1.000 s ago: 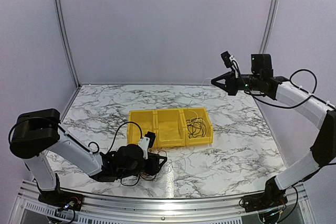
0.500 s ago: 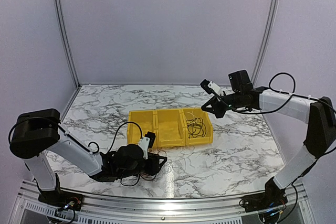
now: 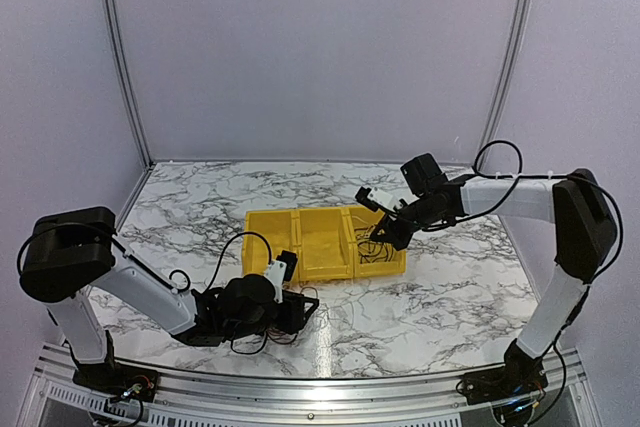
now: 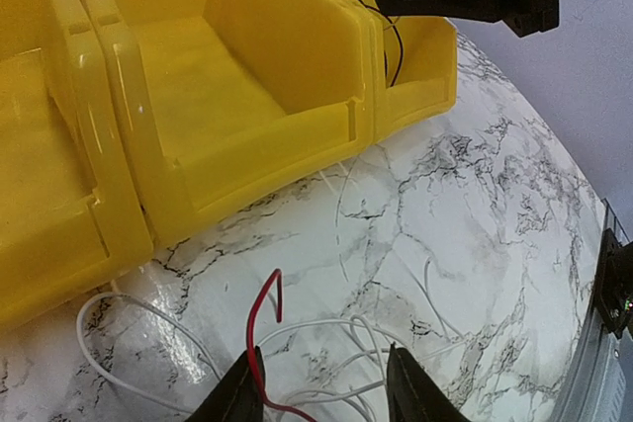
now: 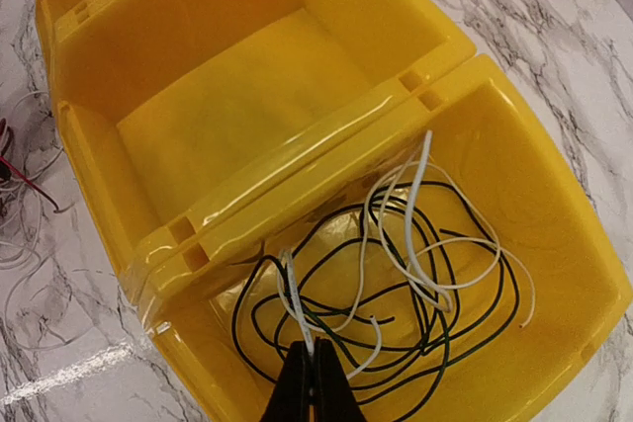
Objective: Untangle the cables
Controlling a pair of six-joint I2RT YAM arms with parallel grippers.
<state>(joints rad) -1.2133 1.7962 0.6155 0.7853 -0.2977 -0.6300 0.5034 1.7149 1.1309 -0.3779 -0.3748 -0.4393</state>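
Blk + wht cables point(image 5: 396, 284) in yellow bin point(image 5: 534, 195), rt compartment

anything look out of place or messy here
Yes. A red wire and several white wires sprawl loose on the marble table, outside the yellow bin, near the left gripper. The bin's right compartment holds a tangle of black and white wires. Nothing looks damaged.

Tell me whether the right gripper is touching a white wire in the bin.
Touching. The right wrist view shows the shut right gripper pinching a white wire that runs into its tips, over the yellow bin.
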